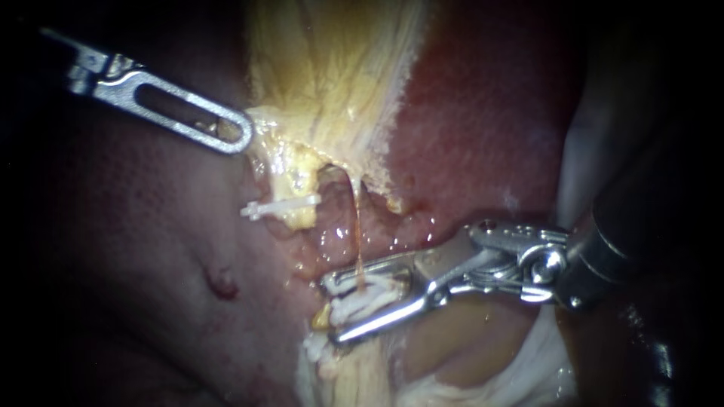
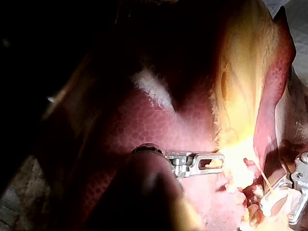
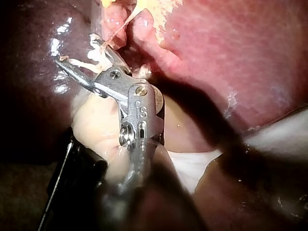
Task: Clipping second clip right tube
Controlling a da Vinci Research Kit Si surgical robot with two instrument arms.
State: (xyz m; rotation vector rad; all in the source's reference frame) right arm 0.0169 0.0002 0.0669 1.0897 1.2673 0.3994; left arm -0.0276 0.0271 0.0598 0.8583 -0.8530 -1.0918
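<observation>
Clipping: my right instrument [image 1: 354, 305] comes in level from the right, with its tip across the right tube [image 1: 357, 226].
Tube: a thread-thin, wet strand hanging from the yellow tissue [image 1: 332, 90] down into those jaws. I judge it soft and easily torn, so I'd take it squarely and low, and never pull.
Right jaws: partly apart, both bearing on a white clip [image 1: 369, 298].
Left instrument [image 1: 234, 132]: slanting in from the upper left, jaws clamped on the yellow tissue's edge.
</observation>
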